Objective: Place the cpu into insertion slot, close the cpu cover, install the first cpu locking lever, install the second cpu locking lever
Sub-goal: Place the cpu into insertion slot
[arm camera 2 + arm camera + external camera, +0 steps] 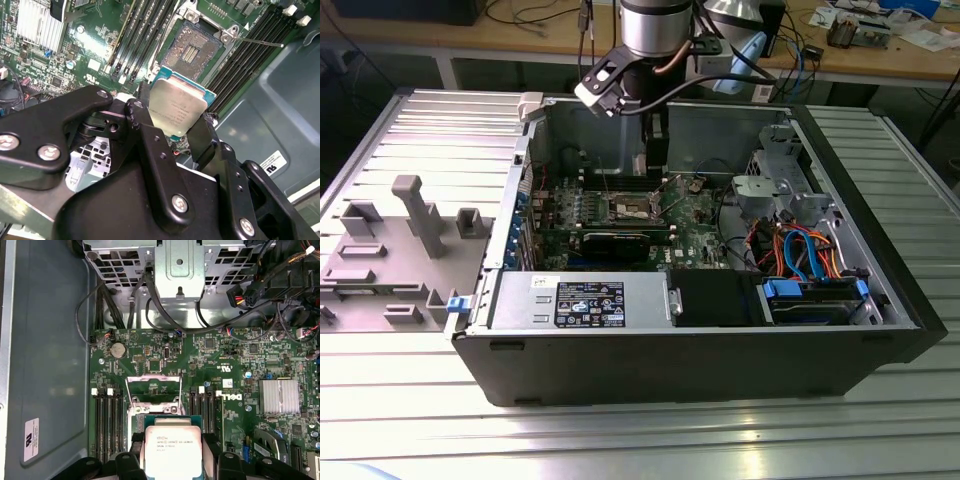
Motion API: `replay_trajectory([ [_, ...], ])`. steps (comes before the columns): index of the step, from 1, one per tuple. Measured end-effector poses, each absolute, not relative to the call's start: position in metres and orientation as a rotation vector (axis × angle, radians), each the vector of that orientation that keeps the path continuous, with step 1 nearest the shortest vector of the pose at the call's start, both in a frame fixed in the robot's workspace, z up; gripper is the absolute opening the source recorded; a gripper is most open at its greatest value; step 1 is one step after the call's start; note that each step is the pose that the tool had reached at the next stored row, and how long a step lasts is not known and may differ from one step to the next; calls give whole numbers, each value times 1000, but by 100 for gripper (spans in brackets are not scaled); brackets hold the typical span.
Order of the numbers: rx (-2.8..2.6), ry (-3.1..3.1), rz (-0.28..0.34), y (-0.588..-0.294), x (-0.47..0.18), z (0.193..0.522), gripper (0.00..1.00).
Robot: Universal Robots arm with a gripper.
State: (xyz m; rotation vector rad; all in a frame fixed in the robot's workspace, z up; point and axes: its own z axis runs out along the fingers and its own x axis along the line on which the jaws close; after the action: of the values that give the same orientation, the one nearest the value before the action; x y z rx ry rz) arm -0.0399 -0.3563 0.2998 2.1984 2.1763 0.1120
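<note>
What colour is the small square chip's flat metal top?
The chip is silver-grey on top, teal-edged; clearest in the second wrist view.

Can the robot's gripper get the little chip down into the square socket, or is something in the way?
Probably yes. The gripper holds the cpu near the insertion slot, which lies bare. The cpu cover stands swung up off it, so nothing seems to block the way down.

Silver cpu [177, 107] gripped edgewise, insertion slot [192, 47] empty
</note>
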Motion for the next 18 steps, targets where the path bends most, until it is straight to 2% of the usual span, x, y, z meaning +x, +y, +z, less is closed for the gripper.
replay_trajectory([
  [18, 2210, 2163, 111, -355, -40, 298, 54],
])
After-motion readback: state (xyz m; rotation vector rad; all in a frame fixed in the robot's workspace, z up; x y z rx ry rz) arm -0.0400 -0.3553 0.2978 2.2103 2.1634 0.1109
